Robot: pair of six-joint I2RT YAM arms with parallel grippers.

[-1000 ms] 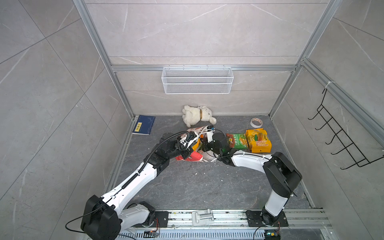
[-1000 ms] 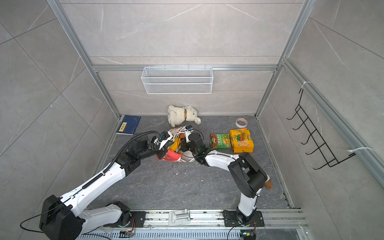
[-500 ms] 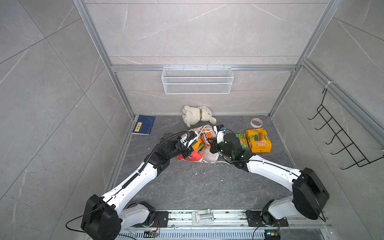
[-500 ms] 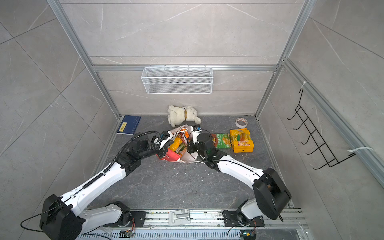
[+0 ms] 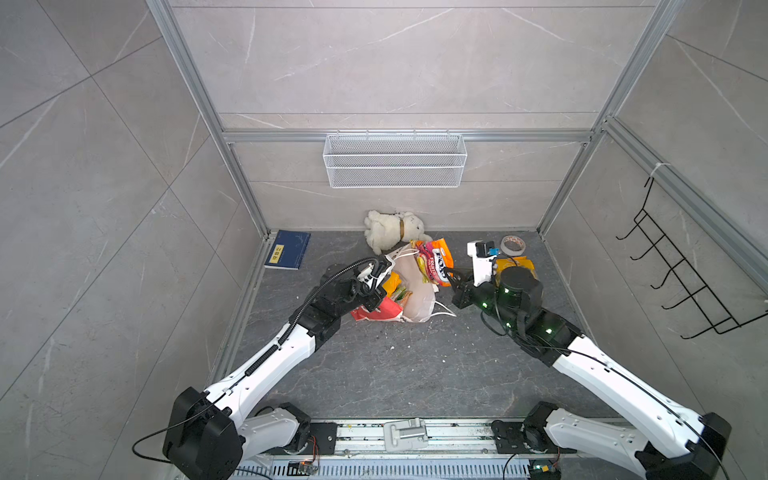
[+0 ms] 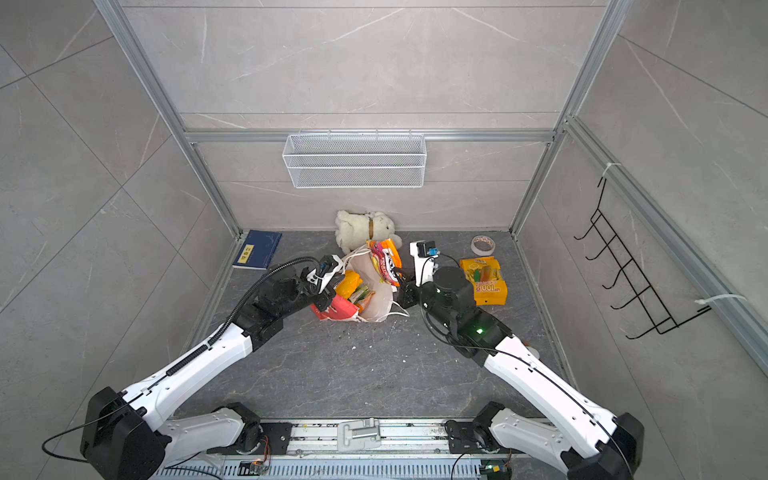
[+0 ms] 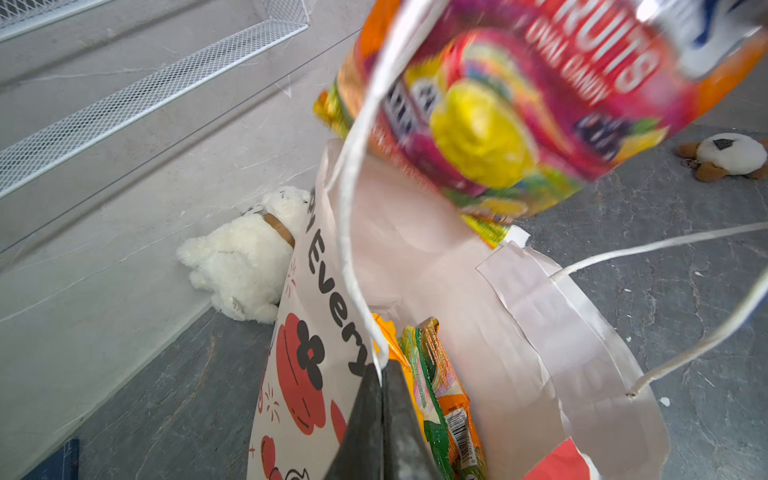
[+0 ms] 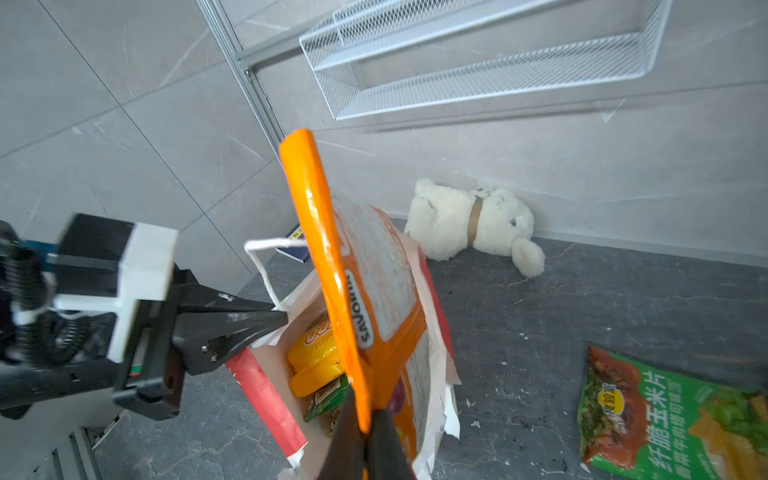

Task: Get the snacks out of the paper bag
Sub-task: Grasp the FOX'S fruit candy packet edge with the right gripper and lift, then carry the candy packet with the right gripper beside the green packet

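The right end effector, clenched on the packet's lower edge, holds it upright above the bag near the back wall, while the left end effector pinches its rim.

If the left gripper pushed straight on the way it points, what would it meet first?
Likely the far inner wall of the paper bag; the left gripper is shut on its near rim. Depth is unclear.
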